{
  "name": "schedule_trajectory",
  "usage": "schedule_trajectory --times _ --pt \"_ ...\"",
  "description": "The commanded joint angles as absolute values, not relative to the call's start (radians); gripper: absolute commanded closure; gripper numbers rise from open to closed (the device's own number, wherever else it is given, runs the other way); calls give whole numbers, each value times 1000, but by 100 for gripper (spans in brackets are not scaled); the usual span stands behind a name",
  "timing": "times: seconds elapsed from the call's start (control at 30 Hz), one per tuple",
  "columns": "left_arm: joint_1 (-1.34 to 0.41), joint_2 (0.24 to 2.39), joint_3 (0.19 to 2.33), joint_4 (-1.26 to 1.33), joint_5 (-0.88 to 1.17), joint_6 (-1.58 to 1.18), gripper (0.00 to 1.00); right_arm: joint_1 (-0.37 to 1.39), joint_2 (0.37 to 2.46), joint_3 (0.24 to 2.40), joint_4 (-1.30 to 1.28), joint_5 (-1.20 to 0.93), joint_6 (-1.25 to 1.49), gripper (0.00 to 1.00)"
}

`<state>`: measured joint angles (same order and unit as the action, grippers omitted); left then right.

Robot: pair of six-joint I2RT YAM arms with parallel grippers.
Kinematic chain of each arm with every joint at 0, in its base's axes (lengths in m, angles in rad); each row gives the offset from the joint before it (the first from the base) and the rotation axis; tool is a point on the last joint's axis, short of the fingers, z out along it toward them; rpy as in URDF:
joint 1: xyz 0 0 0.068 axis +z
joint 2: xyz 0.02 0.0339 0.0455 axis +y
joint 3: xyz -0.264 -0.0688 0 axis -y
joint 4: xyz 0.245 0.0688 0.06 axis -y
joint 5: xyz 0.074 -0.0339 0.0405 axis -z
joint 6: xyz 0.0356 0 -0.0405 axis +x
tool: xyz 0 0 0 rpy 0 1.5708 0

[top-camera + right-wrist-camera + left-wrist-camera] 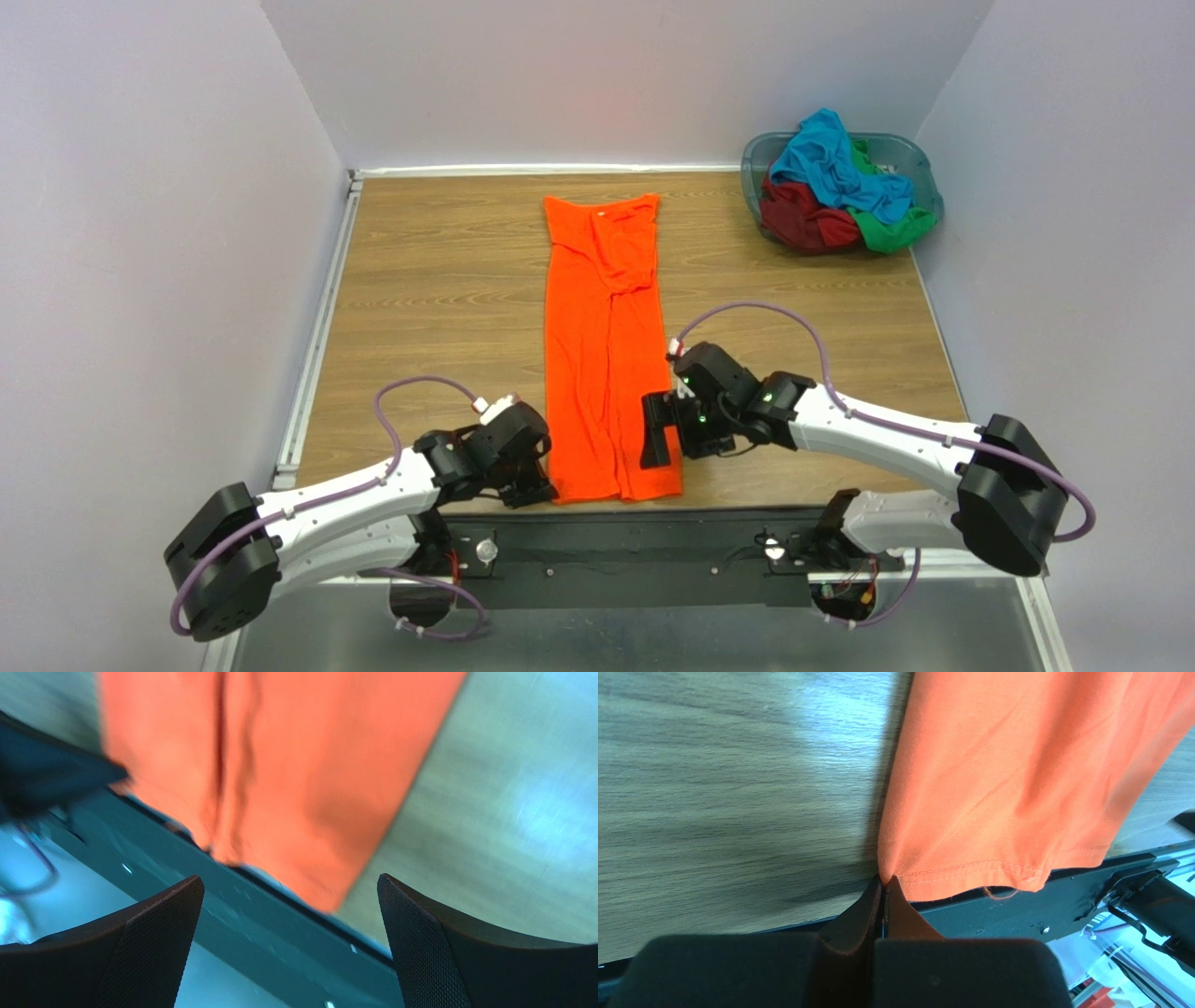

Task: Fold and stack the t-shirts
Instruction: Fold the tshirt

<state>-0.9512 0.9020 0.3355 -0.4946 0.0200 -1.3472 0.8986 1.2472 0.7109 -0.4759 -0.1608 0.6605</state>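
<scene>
One hem corner of the orange t-shirt point(603, 350) is pinched tight in my left gripper point(884, 882) (lower centre); right gripper point(289, 882) gapes empty.

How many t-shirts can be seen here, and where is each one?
4. The orange t-shirt lies on the table; the turquoise t-shirt, dark red t-shirt and green t-shirt are piled in the basket, far right. More may hide underneath.
</scene>
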Motion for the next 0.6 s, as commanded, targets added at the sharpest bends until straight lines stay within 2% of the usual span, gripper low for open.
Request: schedule_trajectory --times 0.0,0.23,0.27,0.33,0.4,0.47,0.57 --pt "-957 874 310 -497 55 -1356 100 936 1243 661 -572 -207 670 0" --pt "-956 867 307 -495 61 -1362 100 960 1270 624 -569 -238 690 8" --pt "-957 867 307 -495 60 -1362 100 960 1272 618 -566 -238 698 16" --pt "-957 867 305 -492 61 -1361 100 962 1276 615 -563 -235 701 24" --pt "-957 867 304 -486 63 -1364 100 962 1282 604 -549 -232 706 29" --pt "-957 867 301 -483 64 -1362 100 960 1298 601 -534 -232 713 40" --pt "-957 864 301 -482 66 -1362 100 962 1312 586 -502 -253 719 49"
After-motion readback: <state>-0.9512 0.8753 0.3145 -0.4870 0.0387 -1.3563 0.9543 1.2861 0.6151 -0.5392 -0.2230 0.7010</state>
